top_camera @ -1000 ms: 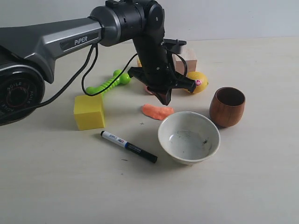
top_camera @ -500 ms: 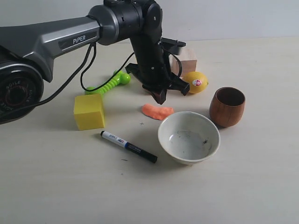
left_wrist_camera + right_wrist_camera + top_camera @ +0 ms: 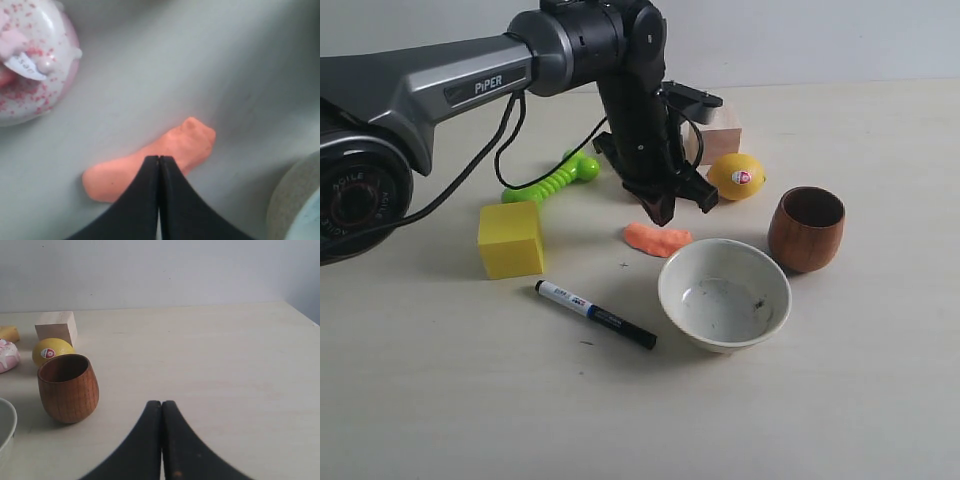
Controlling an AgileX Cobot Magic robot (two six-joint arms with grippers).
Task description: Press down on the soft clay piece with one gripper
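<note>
The soft clay piece [image 3: 657, 239] lies flat on the table, an orange-salmon blob between the white bowl and my left arm. My left gripper [image 3: 662, 215] hangs just above its back edge, jaws shut with nothing between them. In the left wrist view the shut gripper [image 3: 159, 159] points at the middle of the clay [image 3: 187, 142]; whether it touches the clay, I cannot tell. My right gripper [image 3: 161, 404] is shut and empty, away from the clay, and does not show in the exterior view.
A white bowl [image 3: 724, 293] sits right of the clay, a wooden cup [image 3: 806, 229] beyond it. A lemon [image 3: 736, 176], wooden block [image 3: 720, 131], green toy [image 3: 552, 180], yellow cube [image 3: 510, 239] and marker [image 3: 595, 313] surround it. The pink toy cake [image 3: 30, 65] shows in the left wrist view.
My left arm has turned at the wrist and shifted slightly back and left over the clay. The clay has not moved.
</note>
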